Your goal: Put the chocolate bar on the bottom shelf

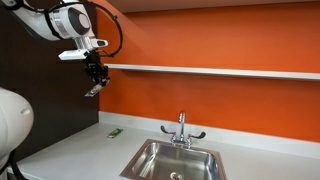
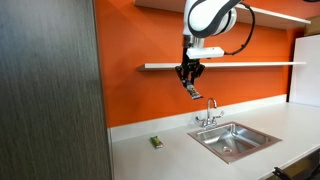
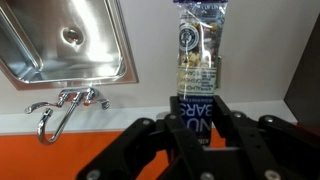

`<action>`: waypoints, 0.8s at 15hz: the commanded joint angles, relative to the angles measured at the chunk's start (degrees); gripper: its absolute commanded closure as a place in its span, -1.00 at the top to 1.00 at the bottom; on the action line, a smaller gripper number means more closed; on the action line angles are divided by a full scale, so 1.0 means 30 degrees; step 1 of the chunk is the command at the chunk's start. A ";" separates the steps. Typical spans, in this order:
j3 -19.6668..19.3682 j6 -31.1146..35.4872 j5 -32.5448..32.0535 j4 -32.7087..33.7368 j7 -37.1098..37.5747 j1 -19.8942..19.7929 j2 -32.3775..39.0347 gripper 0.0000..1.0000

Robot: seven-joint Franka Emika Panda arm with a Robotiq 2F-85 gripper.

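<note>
Even, bright indoor light; small, soft frames.

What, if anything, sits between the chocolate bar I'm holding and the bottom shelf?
Nothing visible does. The gripper is shut on the chocolate bar, which hangs in open air just below the bottom shelf. The shelf's own front edge sits higher than the bar, so the bar probably has to rise before it goes in.

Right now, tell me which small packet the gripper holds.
The chocolate bar, clamped in the gripper; the light-green packet lies on the countertop.
</note>
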 commanded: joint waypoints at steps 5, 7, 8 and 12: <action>0.0586 -0.2581 -0.0495 0.3351 -0.0026 -0.0920 0.0102 -0.80; 0.0473 -0.3375 -0.0428 0.4509 -0.0196 -0.1005 0.0515 -0.80; 0.0394 -0.3779 -0.0356 0.5100 -0.0335 -0.1037 0.0746 -0.80; 0.0165 -0.6053 -0.0323 0.7918 -0.0730 -0.1220 0.2213 -0.80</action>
